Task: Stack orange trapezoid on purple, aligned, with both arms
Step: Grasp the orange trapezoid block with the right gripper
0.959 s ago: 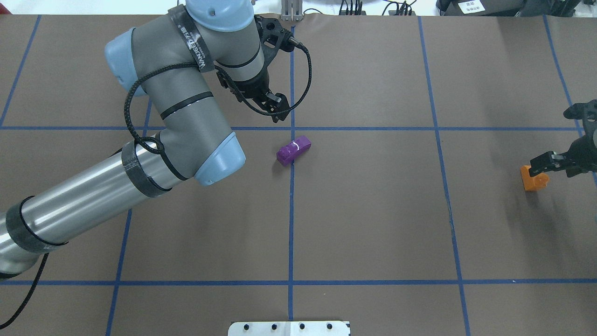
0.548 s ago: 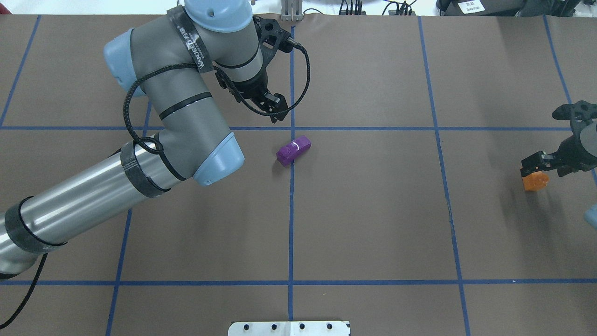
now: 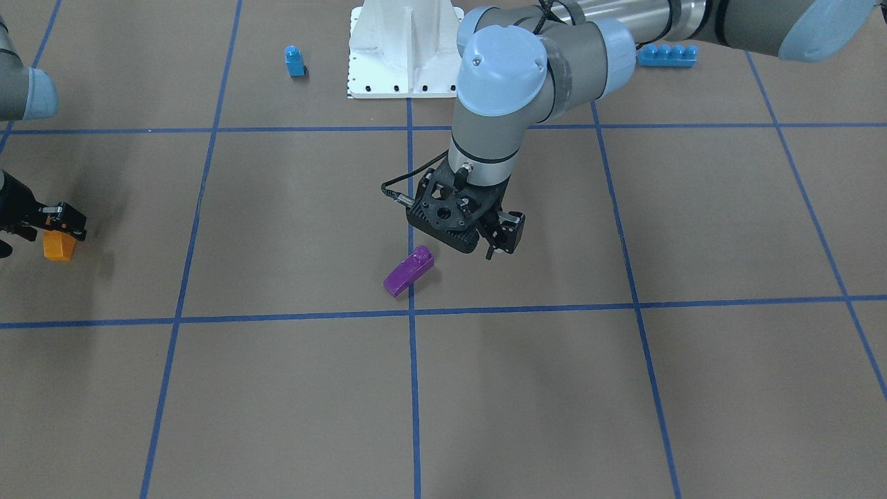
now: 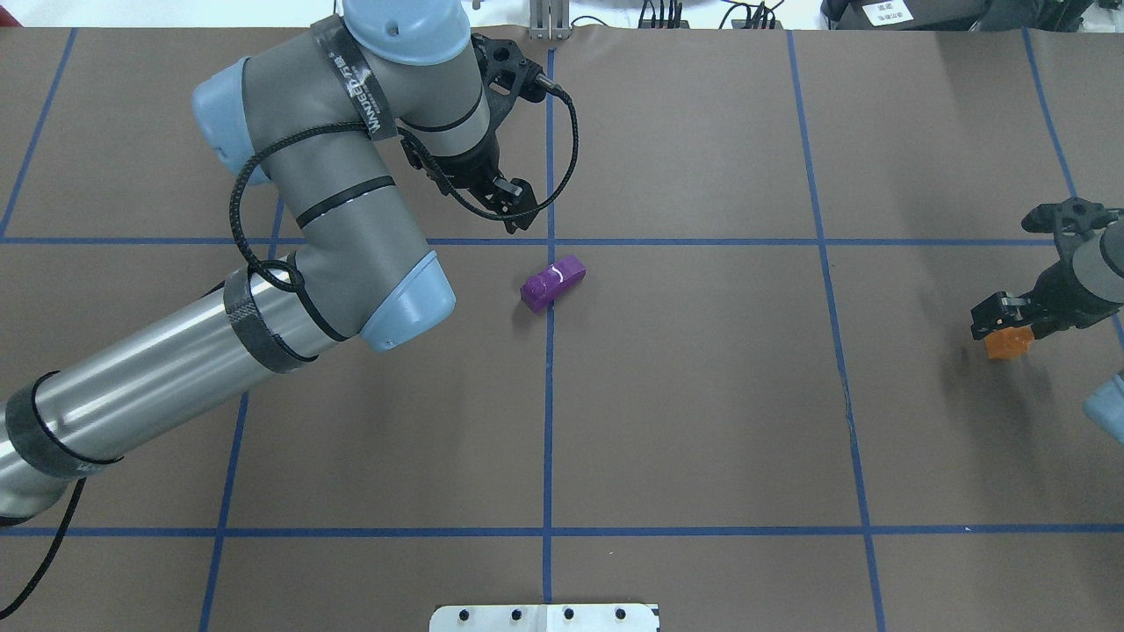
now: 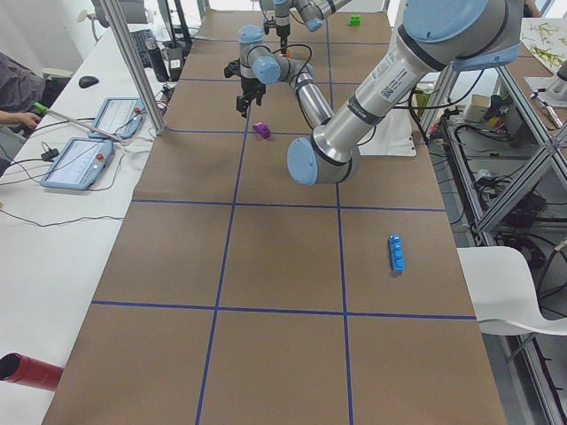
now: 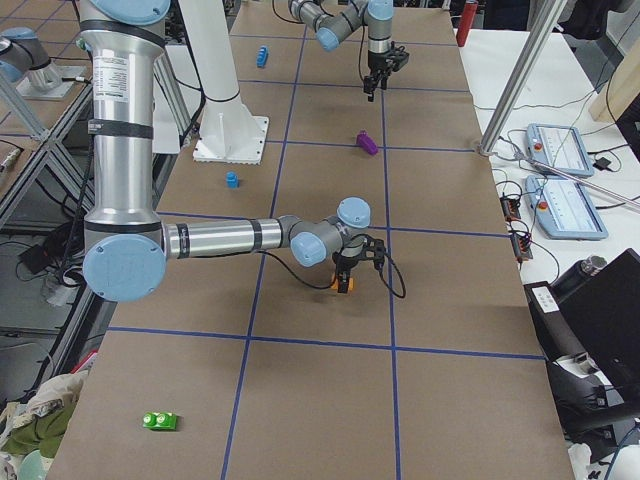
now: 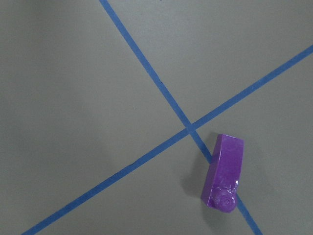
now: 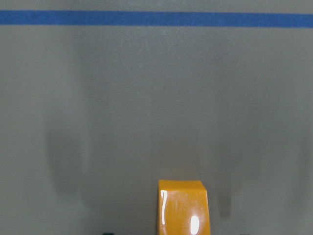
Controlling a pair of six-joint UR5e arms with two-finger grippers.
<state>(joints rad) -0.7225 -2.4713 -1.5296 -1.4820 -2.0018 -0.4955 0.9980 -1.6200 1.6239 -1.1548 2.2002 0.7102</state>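
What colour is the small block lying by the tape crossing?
Glossy purple block, clearest in the left wrist-mounted view.

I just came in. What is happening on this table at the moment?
The right gripper is closing on the orange trapezoid, far out on the robot's right side. The left gripper hovers near the purple block without touching it. The purple block lies on the centre tape line. Nothing is stacked yet.

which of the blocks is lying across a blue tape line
The purple block, mid-table, straddles a tape line. The orange trapezoid at the right tool, the small blue block and the long blue brick are off the tape.
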